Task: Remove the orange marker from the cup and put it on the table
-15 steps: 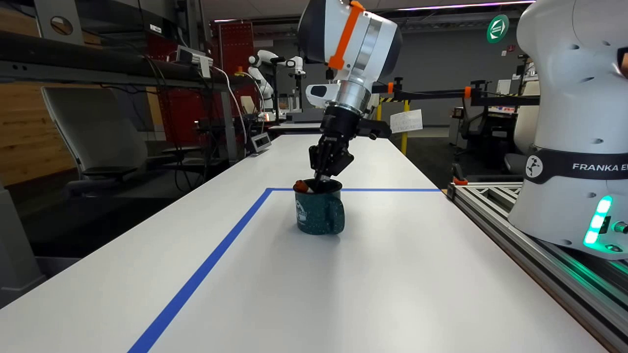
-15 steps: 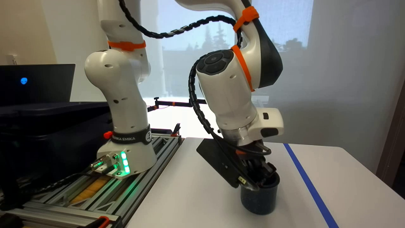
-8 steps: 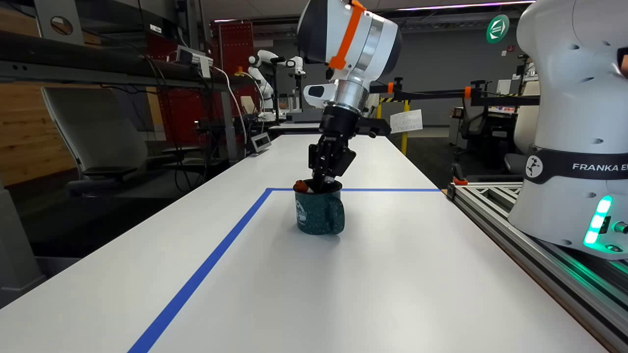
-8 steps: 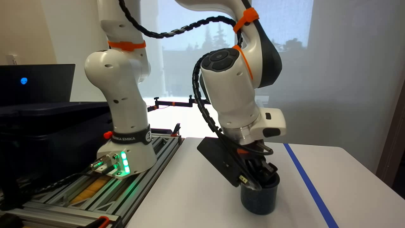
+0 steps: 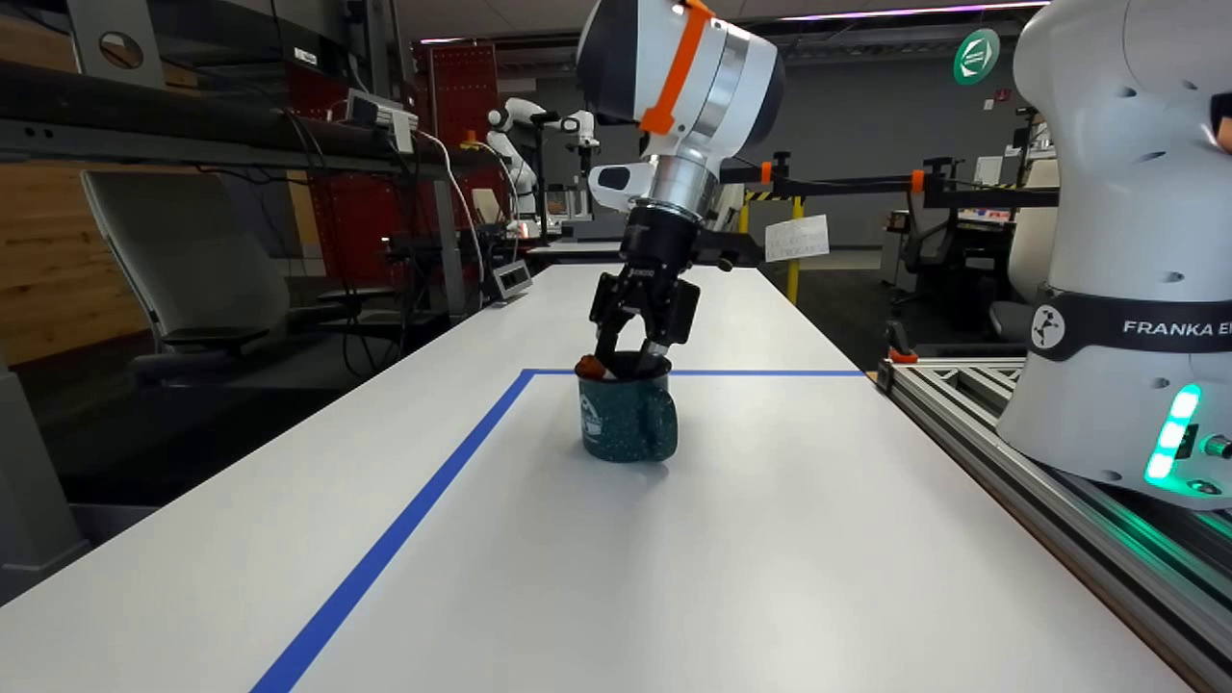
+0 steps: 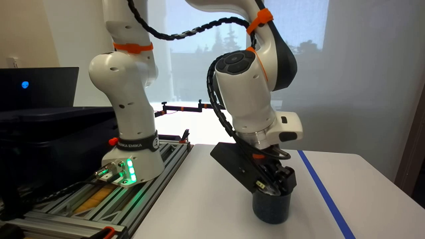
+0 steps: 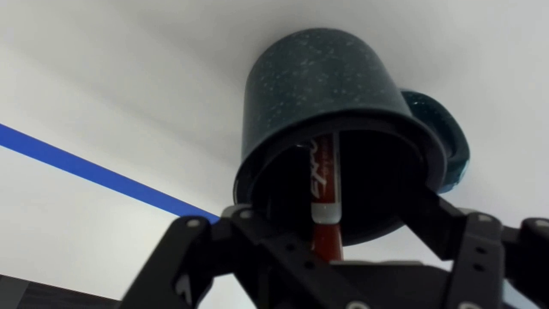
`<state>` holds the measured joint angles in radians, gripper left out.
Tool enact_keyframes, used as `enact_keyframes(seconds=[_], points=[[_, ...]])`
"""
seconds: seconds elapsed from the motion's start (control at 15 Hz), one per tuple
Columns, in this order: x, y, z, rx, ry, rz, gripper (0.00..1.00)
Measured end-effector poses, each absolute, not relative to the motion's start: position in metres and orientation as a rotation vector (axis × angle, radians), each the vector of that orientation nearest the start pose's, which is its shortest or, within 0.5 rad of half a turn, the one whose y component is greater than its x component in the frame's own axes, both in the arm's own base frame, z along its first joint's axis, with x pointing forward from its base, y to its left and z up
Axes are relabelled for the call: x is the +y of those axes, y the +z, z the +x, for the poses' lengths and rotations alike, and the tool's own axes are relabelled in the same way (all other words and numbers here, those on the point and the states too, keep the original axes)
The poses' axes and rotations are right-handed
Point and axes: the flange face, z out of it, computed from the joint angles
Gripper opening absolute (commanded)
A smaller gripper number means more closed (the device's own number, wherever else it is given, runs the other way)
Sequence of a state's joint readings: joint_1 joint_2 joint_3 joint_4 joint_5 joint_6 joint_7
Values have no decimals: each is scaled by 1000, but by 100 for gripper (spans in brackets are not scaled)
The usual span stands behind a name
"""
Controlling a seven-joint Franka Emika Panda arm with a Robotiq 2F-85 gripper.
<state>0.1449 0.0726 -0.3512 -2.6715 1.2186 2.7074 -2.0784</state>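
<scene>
the end effector (image 5: 628,354) hangs spread, pinching nothing, with the orange expo marker (image 7: 326,195) leaning close by it inside the speckled teal mug (image 5: 621,425) below, so only the reach looks done, and grasp, lift and laying on the tabletop (image 5: 799,539) beneath seem left.

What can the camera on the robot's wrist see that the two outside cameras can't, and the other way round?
Only the wrist view shows the pale lettering on the orange marker, looking down into the mug.

Only the exterior views show the white robot arm and the green light on its base. An exterior view adds a laptop, and an exterior view adds a chair.

All share the mug, the black gripper, the white table and blue tape.
</scene>
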Motion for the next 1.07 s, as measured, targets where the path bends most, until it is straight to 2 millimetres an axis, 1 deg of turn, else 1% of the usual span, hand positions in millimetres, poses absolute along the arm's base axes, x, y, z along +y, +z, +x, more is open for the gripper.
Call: enact_keyframes(seconds=[0.07, 0.13, 0.2, 0.33, 0.4, 0.53, 0.6, 0.73, 0.8, 0.87, 1.0, 1.07], points=[[-114, 203, 378, -1045, -587, -2688, 88], [-112, 202, 378, -1047, -586, -2685, 81], [-111, 203, 379, -1049, -587, -2683, 70], [-110, 203, 379, -1049, -588, -2681, 52], [-109, 203, 380, -1049, -589, -2679, 47], [-108, 202, 380, -1045, -589, -2680, 47], [-108, 201, 379, -1043, -584, -2681, 51], [-108, 197, 378, -1039, -573, -2682, 57], [-108, 196, 378, -1037, -566, -2683, 55], [-108, 194, 378, -1033, -562, -2685, 59], [-109, 192, 380, -1028, -557, -2689, 51], [-109, 191, 382, -1025, -559, -2690, 34]])
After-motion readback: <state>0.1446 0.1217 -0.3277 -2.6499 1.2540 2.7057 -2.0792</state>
